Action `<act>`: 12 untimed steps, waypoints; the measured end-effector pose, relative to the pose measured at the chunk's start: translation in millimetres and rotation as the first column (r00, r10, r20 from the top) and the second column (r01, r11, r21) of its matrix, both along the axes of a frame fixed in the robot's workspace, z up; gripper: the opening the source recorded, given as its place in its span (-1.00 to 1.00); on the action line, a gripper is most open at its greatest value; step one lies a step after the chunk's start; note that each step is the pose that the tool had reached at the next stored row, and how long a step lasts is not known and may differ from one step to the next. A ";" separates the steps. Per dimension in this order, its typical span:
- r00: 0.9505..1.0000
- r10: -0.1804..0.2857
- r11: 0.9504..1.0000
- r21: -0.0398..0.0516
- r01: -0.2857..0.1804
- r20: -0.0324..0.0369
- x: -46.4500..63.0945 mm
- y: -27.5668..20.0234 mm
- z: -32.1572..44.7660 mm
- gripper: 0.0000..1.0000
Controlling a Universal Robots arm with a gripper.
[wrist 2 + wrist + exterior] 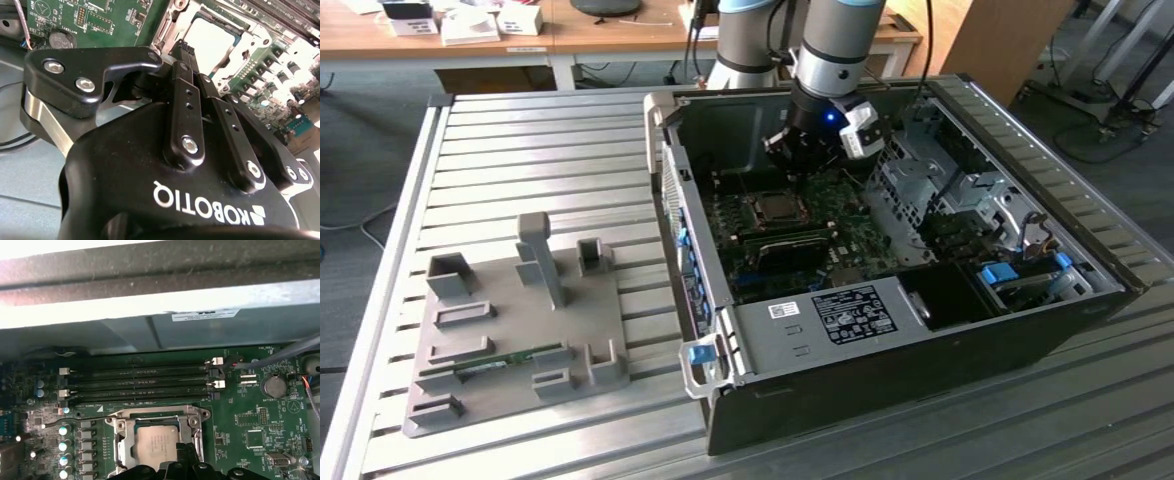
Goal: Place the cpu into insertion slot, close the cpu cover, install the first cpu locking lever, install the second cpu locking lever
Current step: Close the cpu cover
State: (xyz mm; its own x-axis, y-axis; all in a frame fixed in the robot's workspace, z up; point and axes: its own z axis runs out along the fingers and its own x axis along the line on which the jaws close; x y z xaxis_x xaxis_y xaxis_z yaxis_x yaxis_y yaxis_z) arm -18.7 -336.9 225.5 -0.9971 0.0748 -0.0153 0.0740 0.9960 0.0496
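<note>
the gripper [186, 452] hangs just over the cpu [154, 442], fingers [182, 100] together and empty, probably for pushing; the cpu lies seated, the cpu cover [119, 440] seemingly down around it.

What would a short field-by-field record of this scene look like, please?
setting: open computer case on a slatted table
cpu: in place on the green board, metal face up
cpu cover: lying flat, framing the cpu
gripper: shut, tips at the cpu cover's edge, contact unclear
nearby: grey fixture tray at the exterior view's left
</note>
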 end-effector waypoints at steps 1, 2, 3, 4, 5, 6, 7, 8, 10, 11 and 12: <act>1.000 0.003 1.000 0.000 -0.003 0.004 -0.4 0.0 -0.6 -0.79; 1.000 0.006 1.000 0.000 -0.006 0.008 -1.2 0.0 -1.1 -0.79; 1.000 0.007 1.000 0.000 -0.007 0.010 -2.2 0.0 -1.3 -0.79; 1.000 0.008 1.000 0.000 -0.008 0.011 -2.7 0.0 -1.3 -0.79; 1.000 0.009 1.000 0.000 -0.009 0.011 -2.7 0.0 -1.3 -0.79; 1.000 0.009 1.000 0.000 -0.009 0.011 -2.7 0.0 -1.3 -0.79; 1.000 0.009 1.000 0.000 -0.009 0.011 -2.7 0.0 -1.3 -0.79; 1.000 0.009 1.000 0.000 -0.009 0.011 -3.4 0.0 -1.4 -0.79; 1.000 0.010 1.000 0.000 -0.010 0.012 -6.0 0.0 -1.8 -0.79; 1.000 0.011 1.000 0.000 -0.011 0.012 -7.4 0.0 -1.9 -0.79; 1.000 0.011 1.000 0.000 -0.011 0.012 -8.1 0.0 -1.9 -0.79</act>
